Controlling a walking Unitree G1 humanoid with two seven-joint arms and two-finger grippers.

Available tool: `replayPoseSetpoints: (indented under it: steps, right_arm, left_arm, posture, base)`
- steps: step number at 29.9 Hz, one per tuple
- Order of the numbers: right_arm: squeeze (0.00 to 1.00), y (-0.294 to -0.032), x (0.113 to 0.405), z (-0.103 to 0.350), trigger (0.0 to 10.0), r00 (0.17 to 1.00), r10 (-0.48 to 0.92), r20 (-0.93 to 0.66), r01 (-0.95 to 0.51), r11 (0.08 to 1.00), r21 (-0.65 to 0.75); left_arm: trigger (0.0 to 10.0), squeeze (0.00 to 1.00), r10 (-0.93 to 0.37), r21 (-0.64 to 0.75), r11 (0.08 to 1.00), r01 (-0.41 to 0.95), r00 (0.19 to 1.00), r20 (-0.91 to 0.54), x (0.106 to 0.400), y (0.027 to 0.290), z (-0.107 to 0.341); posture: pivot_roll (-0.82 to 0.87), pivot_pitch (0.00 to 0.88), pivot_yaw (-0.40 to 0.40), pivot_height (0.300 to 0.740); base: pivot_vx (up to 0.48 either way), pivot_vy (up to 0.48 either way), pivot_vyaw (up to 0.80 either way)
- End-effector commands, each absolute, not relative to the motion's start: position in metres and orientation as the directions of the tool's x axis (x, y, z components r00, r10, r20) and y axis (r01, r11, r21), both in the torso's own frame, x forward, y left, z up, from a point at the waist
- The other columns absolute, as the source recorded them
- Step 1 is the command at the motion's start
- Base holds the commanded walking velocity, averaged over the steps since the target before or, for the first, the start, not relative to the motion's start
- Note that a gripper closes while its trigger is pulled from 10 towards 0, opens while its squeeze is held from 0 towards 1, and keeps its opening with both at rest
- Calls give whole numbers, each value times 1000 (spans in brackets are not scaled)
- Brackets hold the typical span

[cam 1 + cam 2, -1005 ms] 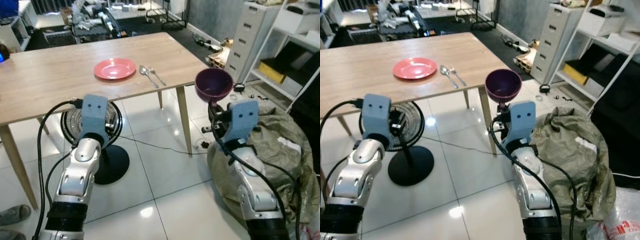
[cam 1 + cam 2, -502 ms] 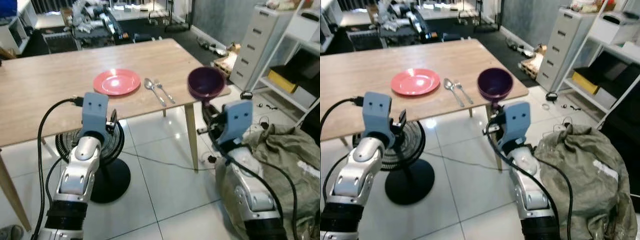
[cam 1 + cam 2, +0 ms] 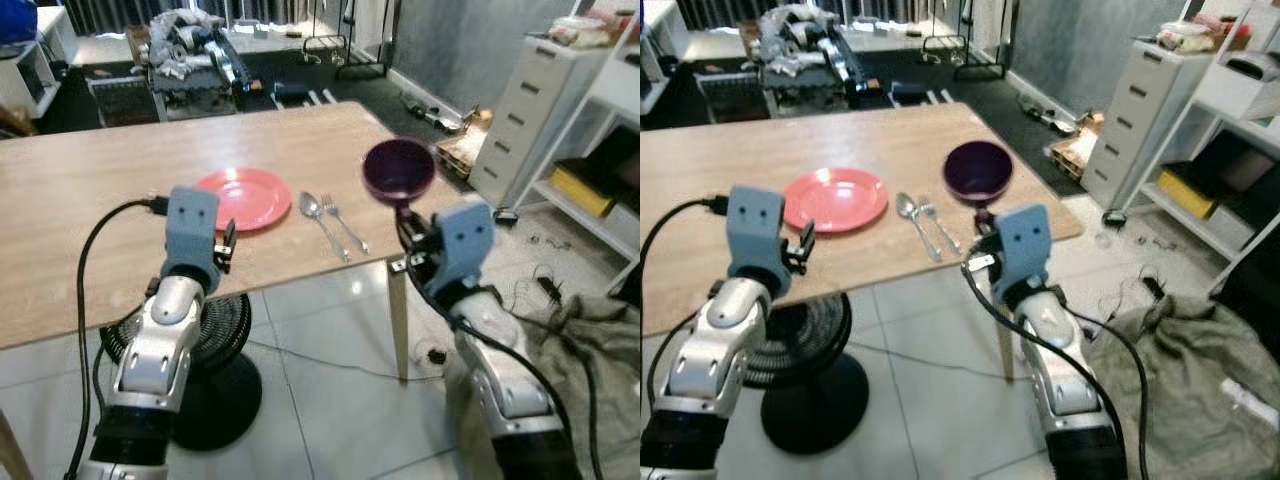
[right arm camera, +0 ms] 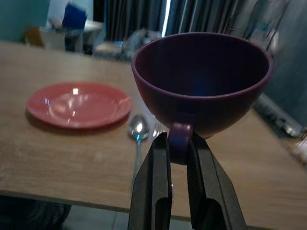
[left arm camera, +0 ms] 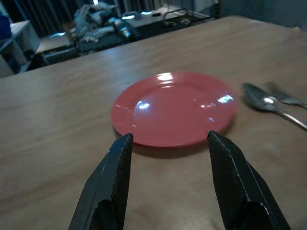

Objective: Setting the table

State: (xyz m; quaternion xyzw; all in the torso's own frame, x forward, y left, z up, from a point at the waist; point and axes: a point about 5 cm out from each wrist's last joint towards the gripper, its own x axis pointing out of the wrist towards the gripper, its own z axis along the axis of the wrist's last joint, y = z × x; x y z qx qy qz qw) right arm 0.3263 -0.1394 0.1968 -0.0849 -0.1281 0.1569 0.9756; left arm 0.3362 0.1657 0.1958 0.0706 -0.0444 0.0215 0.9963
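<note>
The right gripper (image 4: pixel 178 143) pinches the cup (image 3: pixel 977 172) at frame center; lower it gently beside the fork (image 3: pixel 938 222), staying level.

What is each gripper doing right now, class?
Left gripper: open, empty, near the red plate.
Right gripper: shut on the purple cup handle.

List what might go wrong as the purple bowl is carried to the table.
1. The right gripper pinches the purple bowl only by its handle, so it may tip or slip out.
2. The spoon and fork lie close by the bowl's path; a low approach may knock them.
3. The bowl hangs near the table corner, so set down too early it may fall off.
</note>
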Motion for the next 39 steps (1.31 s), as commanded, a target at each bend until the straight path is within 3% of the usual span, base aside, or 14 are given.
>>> replayPoseSetpoints:
  steps: [1,18,26,39]
  right_arm:
    - [0,-141,328,195,10000,920,338,200,-310,937,-161]
    - [0,-123,337,199,10000,903,382,196,-371,924,-90]
    - [0,-130,344,195,10000,940,294,174,-280,955,-101]
    - [0,-145,347,173,10000,952,302,39,-297,949,-106]
  left_arm:
    - [10000,24,35,143,989,-47,996,84,334,164,194]
    - [10000,20,41,142,989,-52,996,78,330,164,191]
    - [10000,16,36,138,989,-47,996,77,330,163,191]
    - [10000,0,-78,139,988,71,996,43,318,156,185]
  posture:
    - [-13,0,77,740]
    - [-2,0,67,740]
    - [0,0,68,740]
    - [12,0,66,740]
  base:
    - [480,0,0]
    - [480,0,0]
    - [480,0,0]
    - [0,0,0]
